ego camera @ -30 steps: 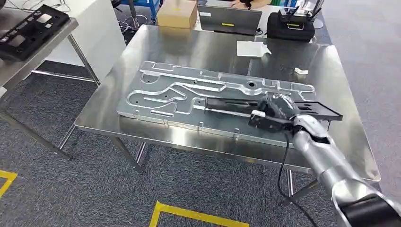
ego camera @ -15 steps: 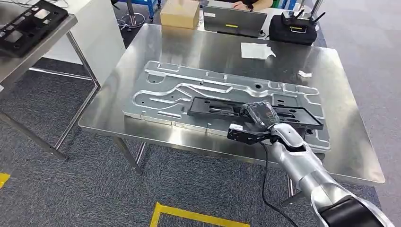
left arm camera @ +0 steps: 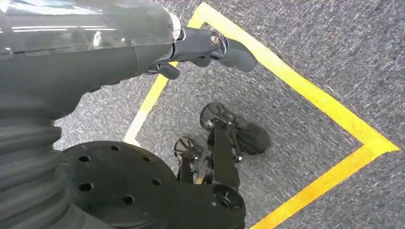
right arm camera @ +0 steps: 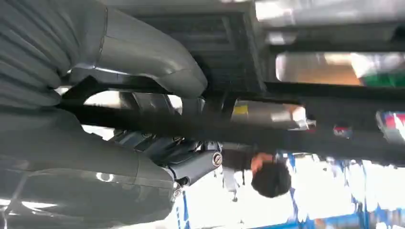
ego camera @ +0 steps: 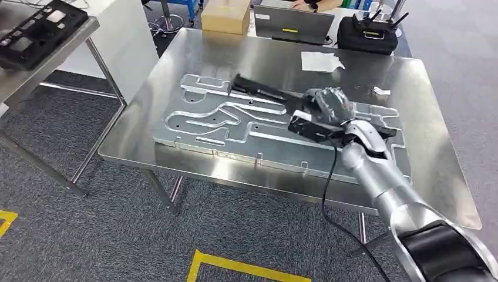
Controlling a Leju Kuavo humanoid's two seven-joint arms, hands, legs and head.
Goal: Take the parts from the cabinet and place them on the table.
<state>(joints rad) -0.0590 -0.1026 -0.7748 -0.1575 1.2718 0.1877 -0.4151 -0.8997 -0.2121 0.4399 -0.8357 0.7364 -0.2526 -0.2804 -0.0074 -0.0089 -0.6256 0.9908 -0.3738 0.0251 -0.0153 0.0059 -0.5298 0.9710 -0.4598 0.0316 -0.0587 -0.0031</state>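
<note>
A long black frame part (ego camera: 261, 90) is gripped by my right hand (ego camera: 327, 107) and hangs tilted over the large silver machined plate (ego camera: 199, 120) on the steel table (ego camera: 235, 56). Its far end points to the plate's back left and its near end pokes out to the right of the hand. In the right wrist view the grey thumb (right arm camera: 157, 62) wraps over the black part (right arm camera: 305, 138), which crosses the picture. My left hand (left arm camera: 205, 45) hangs beside my body above the carpet, holding nothing.
At the table's far edge stand a cardboard box (ego camera: 226, 14), a laptop (ego camera: 293, 23) and a black case (ego camera: 369, 32); a white sheet (ego camera: 320, 60) lies nearby. A side table at the left carries another black part (ego camera: 35, 26). Yellow tape (ego camera: 235, 267) marks the floor.
My right hand has carried the black part away from the plate's near edge, toward the middle of the table. The part has swung round so its long end points back left.
</note>
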